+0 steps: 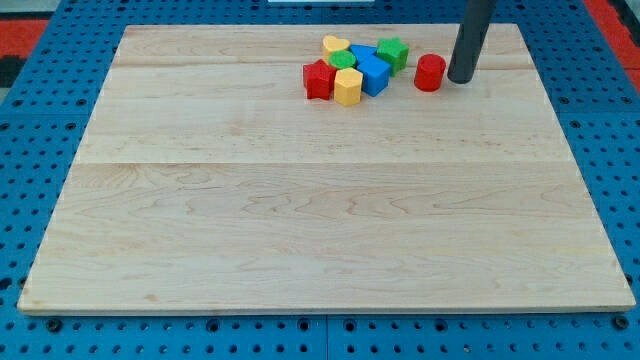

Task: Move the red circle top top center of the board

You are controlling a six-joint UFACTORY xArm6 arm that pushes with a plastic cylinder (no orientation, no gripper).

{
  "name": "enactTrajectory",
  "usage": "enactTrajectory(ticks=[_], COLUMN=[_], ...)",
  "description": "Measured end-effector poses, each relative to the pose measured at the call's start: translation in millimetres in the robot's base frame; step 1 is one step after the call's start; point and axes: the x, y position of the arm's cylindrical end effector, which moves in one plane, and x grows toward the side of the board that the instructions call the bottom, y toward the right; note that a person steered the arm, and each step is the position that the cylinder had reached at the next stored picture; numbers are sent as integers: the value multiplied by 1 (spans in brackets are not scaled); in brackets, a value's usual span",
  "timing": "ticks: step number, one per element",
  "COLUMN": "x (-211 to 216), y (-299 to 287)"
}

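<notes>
Wooden board [320,200] on blue perforated table [40,100]; red-orange surface [25,20] visible at far left and far right corners of view.

Rod: dark, straight, enters from top edge of view, right of centre. My tip [461,80] rests on board in far-right area, just right of red circle [430,73]. Tip and circle look touching or very nearly so; a thin gap can't be ruled out. No jaws on this rig, so no open/closed state to tell; rod ends plain.

Task obj.: red circle, a short upright cylinder, sits near far edge of board, right of centre line, apart from main cluster by a small gap.

Cluster (far centre of board, left of red circle), blocks packed tight, most touching neighbours:
- green block [392,52], far-right of cluster, nearest to red circle; shape approx. star-like, not certain.
- blue block [374,74], cube-like, near-right of cluster.
- second blue block [362,53], behind it, mostly hidden; shape unclear.
- yellow block [335,45], far-left, rounded top, poss. heart.
- second green block [342,60], small part showing betw. yellow and blue; shape unclear.
- yellow hexagon-like block [347,87], nearest to viewer in cluster.
- red block [319,79], leftmost, star-like outline.
</notes>
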Motion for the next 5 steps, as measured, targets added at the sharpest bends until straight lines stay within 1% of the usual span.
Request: enactTrajectory(ticks=[1,2,3,4,5], x=[27,3,-9,-52,-69], y=[-8,-43,-48,-48,-47])
